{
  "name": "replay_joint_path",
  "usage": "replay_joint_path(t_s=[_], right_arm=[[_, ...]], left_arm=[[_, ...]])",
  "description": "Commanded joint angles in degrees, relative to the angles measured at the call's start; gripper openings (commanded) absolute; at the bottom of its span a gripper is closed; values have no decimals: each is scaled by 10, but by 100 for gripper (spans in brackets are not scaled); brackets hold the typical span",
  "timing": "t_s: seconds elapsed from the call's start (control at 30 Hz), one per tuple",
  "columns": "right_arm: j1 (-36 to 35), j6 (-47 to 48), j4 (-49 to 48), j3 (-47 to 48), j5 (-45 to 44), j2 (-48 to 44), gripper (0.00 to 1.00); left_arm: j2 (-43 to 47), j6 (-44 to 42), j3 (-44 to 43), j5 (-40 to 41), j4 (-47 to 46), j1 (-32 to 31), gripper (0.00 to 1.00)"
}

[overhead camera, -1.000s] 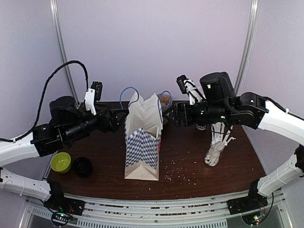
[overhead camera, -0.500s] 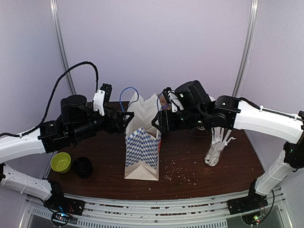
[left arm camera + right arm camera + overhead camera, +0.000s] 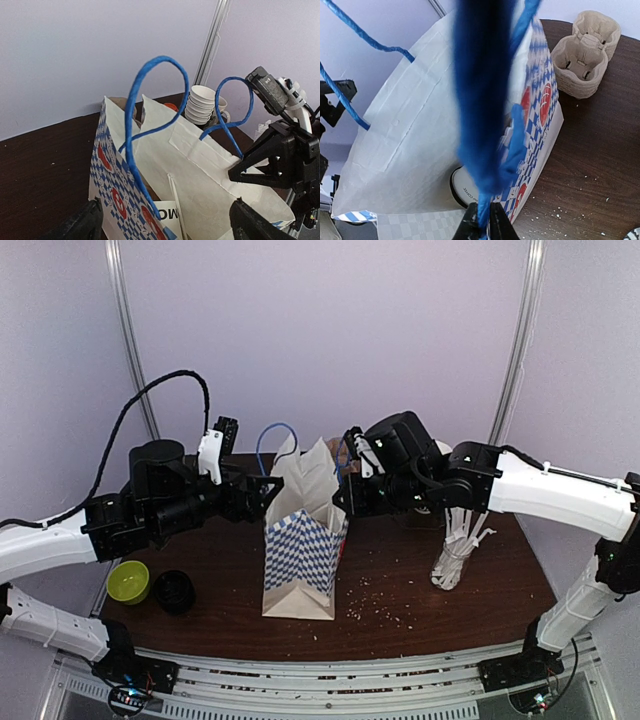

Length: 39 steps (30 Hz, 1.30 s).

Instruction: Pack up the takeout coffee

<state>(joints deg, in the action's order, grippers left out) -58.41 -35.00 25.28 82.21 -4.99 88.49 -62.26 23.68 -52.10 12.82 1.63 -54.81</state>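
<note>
The blue-and-white checked paper bag [image 3: 300, 560] stands open mid-table. My right gripper [image 3: 482, 226] [image 3: 346, 492] is shut on the bag's right-hand blue cord handle [image 3: 235, 102], at the right top edge. My left gripper [image 3: 165, 216] [image 3: 265, 487] is open wide at the left top edge, its fingers [image 3: 82, 225] either side of the bag mouth and gripping nothing. The brown pulp carrier tray [image 3: 582, 55] sits on the table behind the bag. A dark-topped cup [image 3: 173, 590] stands at the front left. Deep in the bag shows a round white thing with a dark rim [image 3: 465, 187].
A green cup [image 3: 128, 581] stands beside the dark-topped cup. A glass of white wrapped straws [image 3: 455, 550] is at the right. A stack of white paper cups [image 3: 202, 104] stands behind the bag. Crumbs lie on the dark wooden table [image 3: 420, 590].
My right arm swung left to the bag and its jaws shut on the blue handle. My left arm sank a little and reached to the bag's left top edge, still open.
</note>
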Motion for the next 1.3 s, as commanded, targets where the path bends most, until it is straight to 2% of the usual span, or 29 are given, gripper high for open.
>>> replay_joint_path(t_s=[0.0, 0.07, 0.3, 0.63, 0.93, 1.27], right_arm=[[1, 5, 15, 20, -17, 0, 4], [1, 11, 25, 27, -21, 0, 0], [0, 48, 38, 37, -26, -10, 0], [-13, 220, 48, 40, -20, -48, 0], [-14, 330, 86, 59, -20, -68, 0], [-23, 403, 60, -4, 36, -130, 0]], left_arm=[[12, -2, -11, -7, -14, 2, 91], [16, -1, -11, -8, -14, 1, 91], [44, 8, -12, -10, -11, 1, 91], [112, 15, -6, 3, -6, 2, 92], [171, 6, 12, 59, 0, 2, 93], [196, 0, 42, 111, -17, 1, 94]])
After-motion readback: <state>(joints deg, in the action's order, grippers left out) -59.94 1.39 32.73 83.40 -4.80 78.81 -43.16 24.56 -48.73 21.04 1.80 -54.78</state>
